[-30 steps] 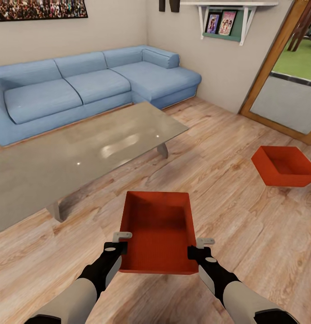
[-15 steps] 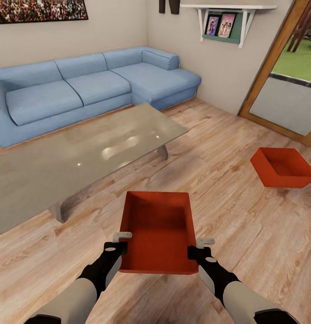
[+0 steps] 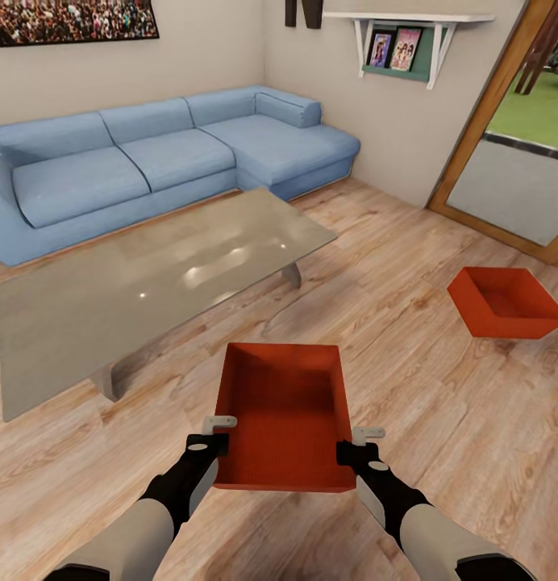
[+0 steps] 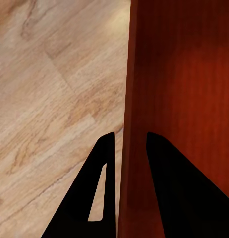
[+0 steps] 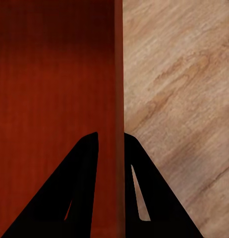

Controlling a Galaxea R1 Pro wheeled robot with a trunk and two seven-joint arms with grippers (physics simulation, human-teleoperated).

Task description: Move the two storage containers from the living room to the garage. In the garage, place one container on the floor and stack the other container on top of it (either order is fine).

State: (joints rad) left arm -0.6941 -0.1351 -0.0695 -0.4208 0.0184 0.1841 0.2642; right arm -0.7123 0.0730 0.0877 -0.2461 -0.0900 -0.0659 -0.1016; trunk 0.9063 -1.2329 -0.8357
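Container (image 3: 283, 415) in red-orange hangs in front of you, held level above the wood plank floor (image 3: 408, 403) with its open top facing up. Your left gripper (image 3: 217, 433) is clamped on the container's left wall near the near corner, and your right gripper (image 3: 356, 444) is clamped on the right wall opposite. In the left wrist view the two dark fingers (image 4: 102, 188) sit on either side of the thin red wall (image 4: 125, 124), one outside and one inside; the right wrist view shows the same, with the fingers (image 5: 80, 193) pinching the wall edge (image 5: 118, 99).

The second container (image 3: 505, 303) rests on the planks well to your right, tilted at an angle to the one you hold, near the wooden door frame (image 3: 480, 129) and the glass panel beside it.

Ahead and to your left stands the glass coffee table (image 3: 150, 282), its near corner far to the left of the held container. Behind it the blue sectional sofa (image 3: 166, 153) runs along the beige wall and turns the corner. A white shelf (image 3: 408, 40) with framed pictures hangs on the right-hand wall, and a dark picture (image 3: 69, 18) hangs above the sofa
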